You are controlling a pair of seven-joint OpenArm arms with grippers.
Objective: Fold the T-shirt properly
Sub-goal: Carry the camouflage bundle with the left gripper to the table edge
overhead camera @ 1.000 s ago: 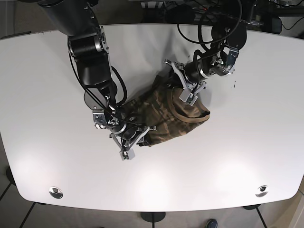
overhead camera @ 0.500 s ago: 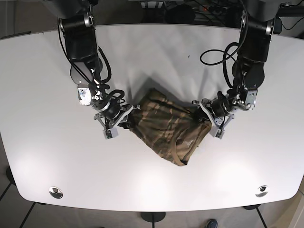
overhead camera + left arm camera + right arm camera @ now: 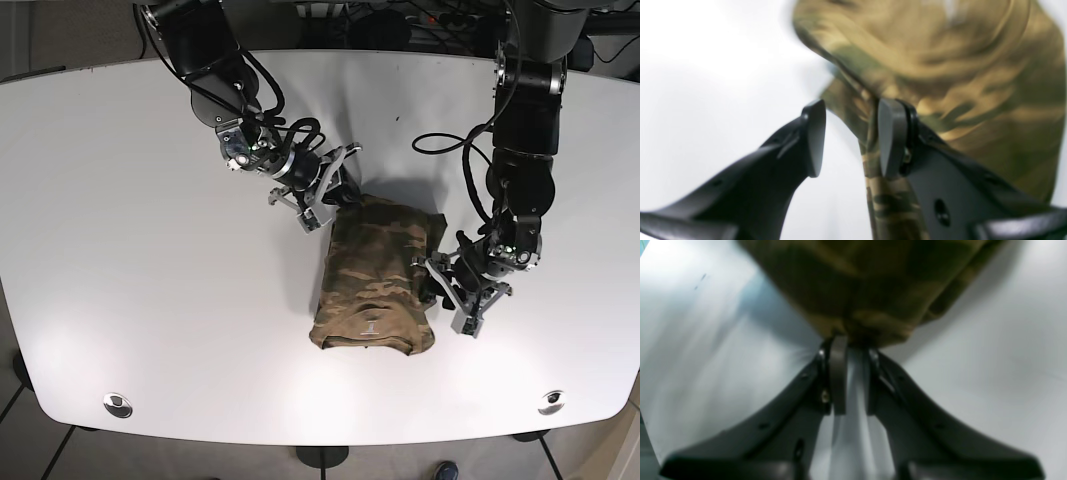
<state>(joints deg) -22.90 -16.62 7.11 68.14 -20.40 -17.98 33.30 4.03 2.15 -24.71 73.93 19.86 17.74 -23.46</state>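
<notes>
**Holding a folded shirt by one edge**

Lying near the middle of the white table (image 3: 120, 200) as a camouflage rectangle, the T-shirt (image 3: 378, 285) runs its long axis from the front edge toward the back, collar end nearest the front. Sitting nearer the front, on the shirt's right-hand side in the base view, the left gripper (image 3: 447, 290) meets the cloth at its side edge, arm dropping steeply from the back of the table and elbow bent inward. Showing in the left wrist view as parted fingers (image 3: 891, 136), with a gap of bare table between them and a strip of fabric draped against the inner face of one pad only; not clamped, so open by judgement. Reaching in farther back, at the shirt's rear corner, the right gripper (image 3: 325, 195) comes low and slantwise from the far left of the base view. Showing in the right wrist view as tips drawn close together right at the fabric's edge, a sliver of table visible lower between the fingers; probably pinching the hem, though blur hides the contact itself. Judging from this, both ends lie at the shirt's border, cloth extending away from each tip toward the other.
</notes>
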